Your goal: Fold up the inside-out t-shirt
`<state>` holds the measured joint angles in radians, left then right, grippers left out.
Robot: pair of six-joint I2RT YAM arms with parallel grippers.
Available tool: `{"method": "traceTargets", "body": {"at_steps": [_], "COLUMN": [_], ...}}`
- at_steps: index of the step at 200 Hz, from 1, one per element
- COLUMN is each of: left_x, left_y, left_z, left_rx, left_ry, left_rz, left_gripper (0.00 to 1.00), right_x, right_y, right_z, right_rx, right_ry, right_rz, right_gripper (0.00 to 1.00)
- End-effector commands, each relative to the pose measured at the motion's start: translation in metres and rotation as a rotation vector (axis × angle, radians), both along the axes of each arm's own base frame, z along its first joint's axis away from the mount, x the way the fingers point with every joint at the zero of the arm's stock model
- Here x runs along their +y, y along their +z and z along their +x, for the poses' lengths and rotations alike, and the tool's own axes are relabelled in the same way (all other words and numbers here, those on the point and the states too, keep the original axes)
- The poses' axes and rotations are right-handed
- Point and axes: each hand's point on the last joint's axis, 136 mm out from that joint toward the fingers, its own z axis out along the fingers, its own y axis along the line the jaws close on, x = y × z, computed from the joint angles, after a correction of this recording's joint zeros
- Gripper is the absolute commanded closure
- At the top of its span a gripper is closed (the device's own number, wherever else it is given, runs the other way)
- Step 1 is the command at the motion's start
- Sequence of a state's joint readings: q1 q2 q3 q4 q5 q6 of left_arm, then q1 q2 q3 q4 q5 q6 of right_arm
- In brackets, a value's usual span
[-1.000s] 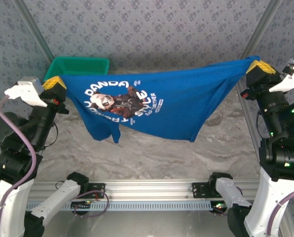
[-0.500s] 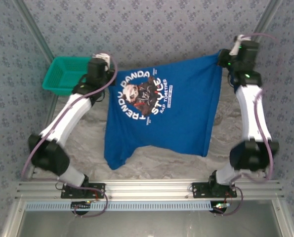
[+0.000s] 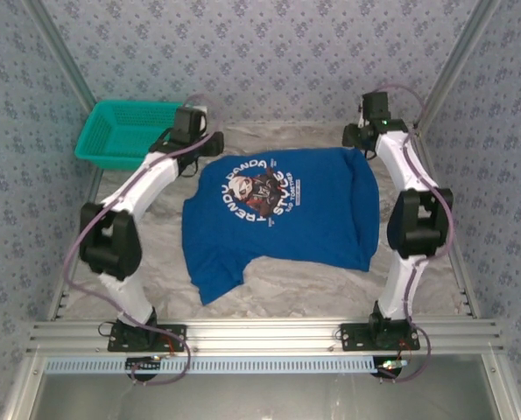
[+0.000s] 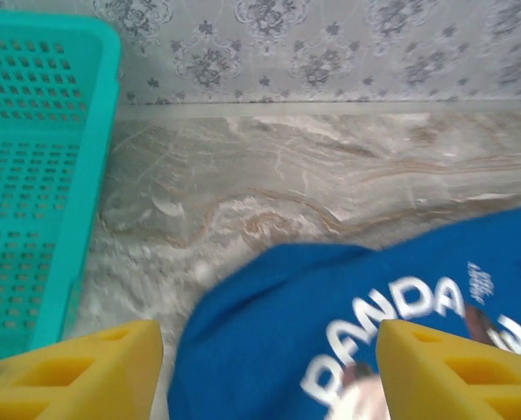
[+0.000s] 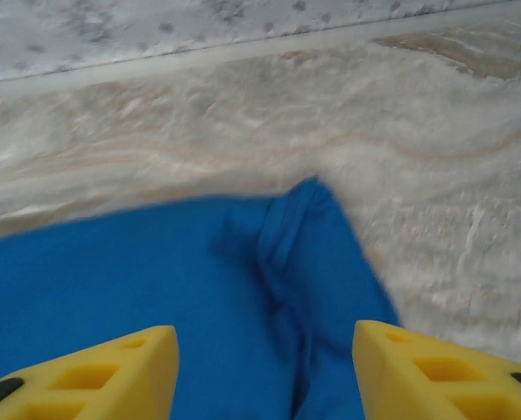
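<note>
- top view: blue t-shirt lies spread flat on the marble table; print faces up; a flap juts out at its near-left corner, toward the arm bases
- same view: left gripper sits at the shirt's far-left corner, just beside the teal basket; right gripper sits at the far-right corner; both arms reach to the far side of the table
- top view is too small to read the jaws; the wrist views settle that
- left wrist view: yellow fingers stand wide apart, gripping nothing; the shirt's edge lies on the marble below the gap; white lettering "PANDA" reads clearly here, tiny from above
- left wrist view also gives the basket's mesh wall at close range; it stands on the table, apart from the shirt, bare marble between them; patterned wall behind
- right wrist view: yellow pads also spread, nothing clamped; the shirt lies beneath them
- right wrist view picks up a bunched fold at the shirt's corner, which looks flat from the top; bare marble to its right and beyond it
</note>
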<state>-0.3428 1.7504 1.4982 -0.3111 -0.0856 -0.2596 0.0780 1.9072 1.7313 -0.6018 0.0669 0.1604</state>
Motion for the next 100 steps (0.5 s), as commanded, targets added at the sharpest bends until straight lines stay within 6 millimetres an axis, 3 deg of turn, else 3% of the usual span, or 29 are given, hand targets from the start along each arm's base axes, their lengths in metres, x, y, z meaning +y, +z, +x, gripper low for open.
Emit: {"method": "traceTargets", "body": {"at_steps": [1,26,39,43,77,100], "left_x": [-0.004,-0.001,-0.007,-0.010,-0.014,-0.010], "left_y": [-0.012,-0.080,-0.104,-0.109,-0.144,-0.166], "left_z": [-0.055,-0.115,-0.136,-0.140,-0.149,-0.146], "left_rx": [0.066,0.248,0.323,0.336,0.417,0.450], "left_ry": [-0.033,-0.054,-0.086,-0.097,-0.121,-0.102], "left_rz": [-0.160,-0.206,-0.250,-0.262,-0.246,-0.207], "left_gripper": [0.34,0.33,0.33,0.33,0.33,0.33], "right_x": [0.059,0.099,0.104,0.099,0.058,0.042], "right_y": [-0.011,-0.069,-0.090,-0.109,-0.156,-0.171], "right_z": [-0.056,-0.114,-0.126,-0.136,-0.126,-0.117], "right_rx": [0.035,0.190,0.251,0.297,0.371,0.401], "right_ry": [0.119,0.201,0.196,0.181,0.052,0.012], "right_rz": [0.108,0.205,0.235,0.220,0.194,0.175], "right_gripper": [0.39,0.38,0.39,0.39,0.43,0.45]}}
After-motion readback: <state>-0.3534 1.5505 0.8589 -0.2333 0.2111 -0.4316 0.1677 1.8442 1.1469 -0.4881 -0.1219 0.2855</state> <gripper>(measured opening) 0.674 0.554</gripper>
